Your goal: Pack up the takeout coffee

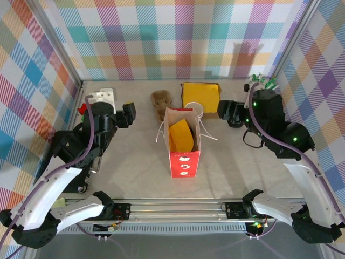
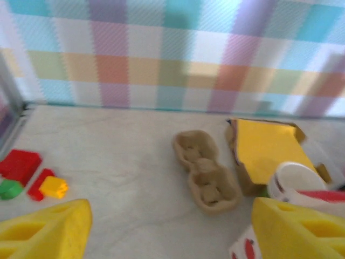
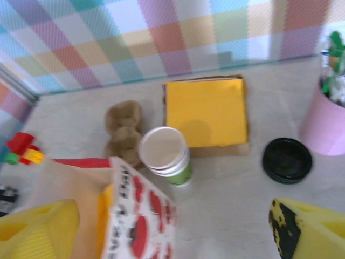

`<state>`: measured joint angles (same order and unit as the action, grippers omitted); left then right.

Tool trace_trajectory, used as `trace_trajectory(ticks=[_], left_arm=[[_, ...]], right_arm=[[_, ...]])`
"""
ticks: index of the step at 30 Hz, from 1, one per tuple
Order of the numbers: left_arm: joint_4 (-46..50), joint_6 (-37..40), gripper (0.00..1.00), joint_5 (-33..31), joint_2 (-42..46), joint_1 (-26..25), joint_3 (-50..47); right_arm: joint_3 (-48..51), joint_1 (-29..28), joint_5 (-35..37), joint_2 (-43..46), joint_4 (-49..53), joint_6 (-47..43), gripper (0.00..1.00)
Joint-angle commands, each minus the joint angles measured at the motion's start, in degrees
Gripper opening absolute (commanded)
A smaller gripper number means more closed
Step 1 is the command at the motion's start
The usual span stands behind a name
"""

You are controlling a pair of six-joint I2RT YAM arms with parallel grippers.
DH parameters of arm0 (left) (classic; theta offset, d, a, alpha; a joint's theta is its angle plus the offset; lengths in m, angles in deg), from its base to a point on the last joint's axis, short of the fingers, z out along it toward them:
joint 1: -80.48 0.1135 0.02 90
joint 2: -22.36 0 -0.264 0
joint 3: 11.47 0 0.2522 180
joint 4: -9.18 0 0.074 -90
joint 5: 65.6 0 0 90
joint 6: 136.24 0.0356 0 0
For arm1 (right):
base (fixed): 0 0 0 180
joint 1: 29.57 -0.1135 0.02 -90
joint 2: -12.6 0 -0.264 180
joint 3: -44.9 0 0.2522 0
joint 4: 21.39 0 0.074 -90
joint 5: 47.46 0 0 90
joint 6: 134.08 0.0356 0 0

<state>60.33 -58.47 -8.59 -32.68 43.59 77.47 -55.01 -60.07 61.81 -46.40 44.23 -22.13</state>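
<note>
left end effector [image 1: 129,112]: yellow fingers [image 2: 46,232] stand wide apart with nothing between them. it hovers over the bench [image 1: 135,156], left of the bag and well apart from it.

right end effector [image 1: 230,113]: fingers [image 3: 310,229] likewise spread wide, gripping nothing. it sits right of the bag, near the yellow pad.

takeout coffee cup [image 3: 166,155]: white upper wall, green lower band, upright on the bench with its mouth open. it stands just behind the red paper bag [image 1: 184,162], just beside the brown pulp carrier [image 3: 123,129] and at the near left corner of the yellow pad [image 3: 206,110]. neither end effector touches it. its rim shows ridged bands; whether this is one cup or several nested cannot be told.

bag: upright at bench centre, mouth open, a yellow item [image 1: 181,136] inside.

carrier: both wells vacant in the left wrist view.

other items: black round lid [image 3: 287,160] on the bench right of the cup; pink container [image 3: 326,121] beyond it; red, yellow and green blocks [image 2: 32,178] at far left.
</note>
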Motion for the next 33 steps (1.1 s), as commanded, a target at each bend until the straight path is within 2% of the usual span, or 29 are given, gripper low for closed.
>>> trace_trajectory(ticks=[1,4,7,10,14,20,23,33], left_arm=[[-3.26,3.62,0.83,-6.64,2.18,2.65,-3.84],[-6.08,6.34,0.87,-5.68,2.85,5.95,-8.72],[-10.06,8.24,0.91,-8.26,2.87,9.34,-14.93],[-18.82,11.21,0.99,-11.82,3.79,12.73,-24.63],[-31.72,13.23,1.0,-12.35,3.73,18.9,-35.78],[-44.18,7.67,1.0,-4.5,-1.63,26.45,-45.34],[-52.71,8.02,1.0,-1.54,-6.24,27.79,-49.5],[-87.02,11.46,1.0,11.41,-19.32,31.11,-60.48]], right_arm=[[6.39,3.42,1.19,1.34,-4.45,-4.77,0.96],[14.33,7.55,-0.81,2.69,-8.39,-5.75,0.99],[23.71,12.23,-3.81,3.1,-13.91,-5.24,0.99],[34.12,15.03,-1.91,3.61,-22.99,-6.36,0.99],[44.76,16.89,3.07,1.65,-36.13,-9.48,0.99],[54.26,18.79,4.63,-4.44,-54.7,-15.28,0.99],[59.64,19.6,3.42,-7.2,-67.69,-19.08,0.99],[67.29,22.33,-7.87,-17.46,-97.7,-25.89,0.99]])
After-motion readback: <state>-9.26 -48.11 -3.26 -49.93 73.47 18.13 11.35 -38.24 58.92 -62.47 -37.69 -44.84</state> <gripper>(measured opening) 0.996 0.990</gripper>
